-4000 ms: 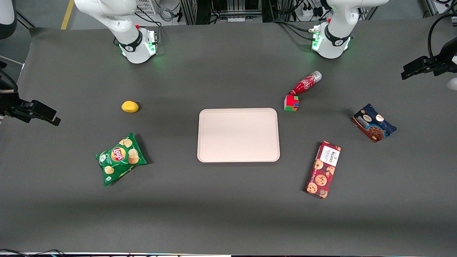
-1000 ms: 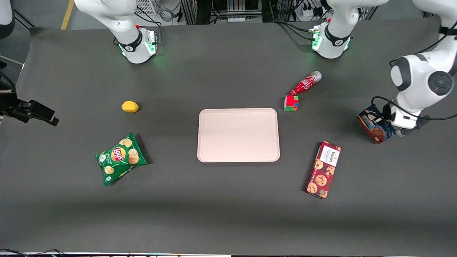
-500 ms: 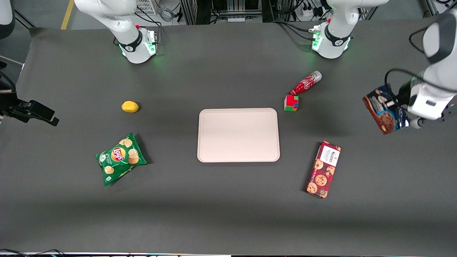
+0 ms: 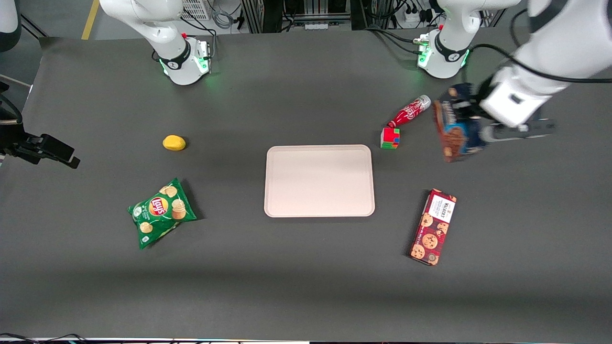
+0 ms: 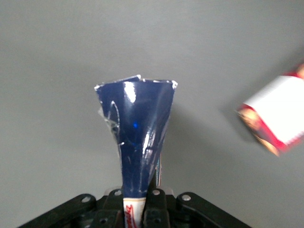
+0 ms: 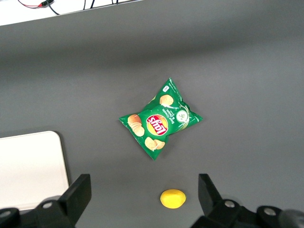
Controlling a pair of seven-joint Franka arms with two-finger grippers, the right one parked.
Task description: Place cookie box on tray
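Observation:
The navy and brown cookie box (image 4: 456,131) hangs in the air, gripped by my left gripper (image 4: 471,125), which is shut on it. It is above the table between the tray and the working arm's end, close to the red bottle and cube. In the left wrist view the cookie box (image 5: 137,137) is pinched flat between the gripper (image 5: 138,209) fingers, its blue side bulging outward. The pale pinkish tray (image 4: 319,180) lies flat at the table's middle, with nothing on it.
A red box of chocolate-chip cookies (image 4: 432,227) lies nearer the front camera than the held box, also seen as the red box (image 5: 275,118). A red bottle (image 4: 409,111) and coloured cube (image 4: 390,138) sit beside the tray. Chips bag (image 4: 161,212) and lemon (image 4: 174,143) lie toward the parked arm's end.
The gripper closed on the cookie box, lifted it off the table, and has carried it from the working arm's end toward the tray, farther from the front camera.

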